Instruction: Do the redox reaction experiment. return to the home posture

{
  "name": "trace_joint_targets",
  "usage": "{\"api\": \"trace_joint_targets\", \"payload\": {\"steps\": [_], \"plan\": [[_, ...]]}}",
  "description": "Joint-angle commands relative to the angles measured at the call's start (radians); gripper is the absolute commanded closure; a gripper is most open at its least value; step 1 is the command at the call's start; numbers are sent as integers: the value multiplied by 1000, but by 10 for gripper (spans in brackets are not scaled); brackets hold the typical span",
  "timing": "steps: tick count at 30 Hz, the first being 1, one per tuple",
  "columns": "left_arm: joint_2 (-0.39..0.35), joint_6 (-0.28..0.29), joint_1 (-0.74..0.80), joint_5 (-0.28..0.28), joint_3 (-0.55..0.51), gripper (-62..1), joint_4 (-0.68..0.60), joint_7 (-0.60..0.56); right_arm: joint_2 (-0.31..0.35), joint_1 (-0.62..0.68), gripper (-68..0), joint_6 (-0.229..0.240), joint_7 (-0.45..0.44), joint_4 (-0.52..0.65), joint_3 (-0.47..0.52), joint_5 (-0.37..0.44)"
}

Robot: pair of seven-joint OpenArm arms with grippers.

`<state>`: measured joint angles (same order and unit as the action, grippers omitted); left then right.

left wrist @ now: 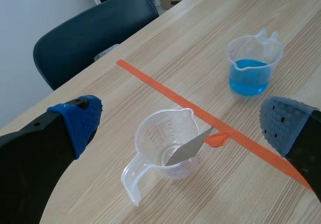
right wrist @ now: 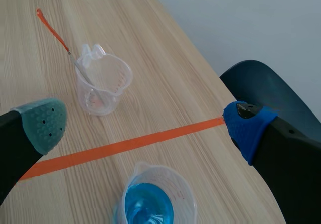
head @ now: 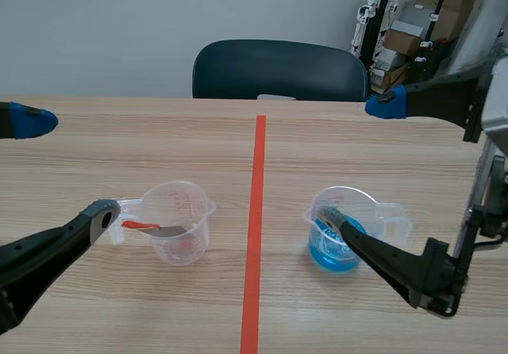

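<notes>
A clear measuring cup (head: 179,224) stands left of the orange tape line. A small spatula (head: 152,227) with a metal blade and a red handle leans in it. Right of the line stands a second clear cup (head: 343,228) holding blue liquid. My left gripper (head: 67,167) hovers open above and left of the spatula cup, holding nothing. In the left wrist view the spatula cup (left wrist: 168,144) lies under and between the open fingers, with the blue cup (left wrist: 250,66) farther ahead. My right gripper (head: 361,159) hangs open over the blue cup (right wrist: 155,203); the spatula cup (right wrist: 103,83) is ahead of it.
A dark blue chair (head: 278,70) stands at the table's far edge. Cardboard boxes and a stand (head: 413,32) sit beyond the table at the back right. The wooden table (head: 317,144) is bare around both cups.
</notes>
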<state>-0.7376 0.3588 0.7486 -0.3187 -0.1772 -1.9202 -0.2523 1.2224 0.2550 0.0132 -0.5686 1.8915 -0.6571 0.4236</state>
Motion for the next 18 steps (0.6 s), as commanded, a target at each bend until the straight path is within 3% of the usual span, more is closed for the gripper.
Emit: {"api": "trace_joint_targets", "payload": {"steps": [1,4,11,18], "plan": [[5,-2,4,-13,-2,-623,-7,-8,26,1,-679,-30,-31,10,2,24],[5,-2,4,-13,-2,-623,-5,1,47,17,-679,-75,-32,10,4,64],[-16,-2,25,-13,-2,-623,-5,33,67,17,-679,-77,-13,0,4,113],[-71,-9,50,-13,-3,-623,-5,33,25,17,-679,-77,-14,-54,4,131]]}}
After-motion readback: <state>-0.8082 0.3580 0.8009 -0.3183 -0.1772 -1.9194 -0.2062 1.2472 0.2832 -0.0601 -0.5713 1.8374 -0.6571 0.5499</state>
